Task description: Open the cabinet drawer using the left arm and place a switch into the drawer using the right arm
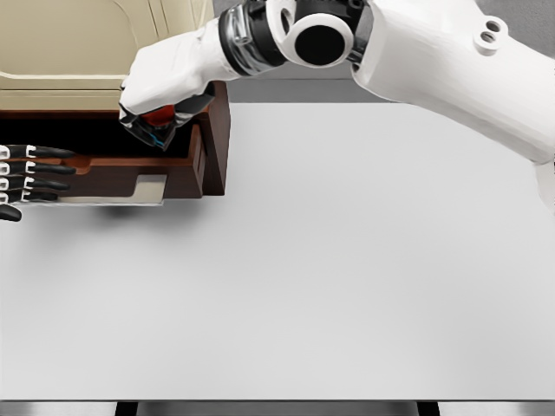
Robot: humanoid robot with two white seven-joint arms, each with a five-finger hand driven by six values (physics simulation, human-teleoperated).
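Up at the top left of the white table (347,260), a cream cabinet (69,43) with its brown drawer (215,130) standing open toward the camera. Very dark inside the drawer, so hard to see the bottom. At the drawer's front edge, a pale flat plate (143,189).

Coming in from the right, across the top of the picture, the big white right arm (434,61). Reaches all the way over to the drawer. At its end, the right hand (160,95), tipped down over the open drawer. Fingers curled in and pinching a small switch (157,116), red on top with a bit of blue and black below. Switch up in the hand, right above the dark open part of the drawer, close to the drawer's right wall. Touching the drawer or not: cannot tell.

Over at the left edge, level with the drawer's front, the left hand (26,178). Only the fingers in view, black with white bands. Stretched out straight, side by side, pointing to the right. Holding nothing. Fingertips over the drawer's front part, the lowest finger right at the pale plate, overlapping its edge. Thumb lower down, at the very edge of the picture.

Below the drawer front, a soft grey shadow on the table.
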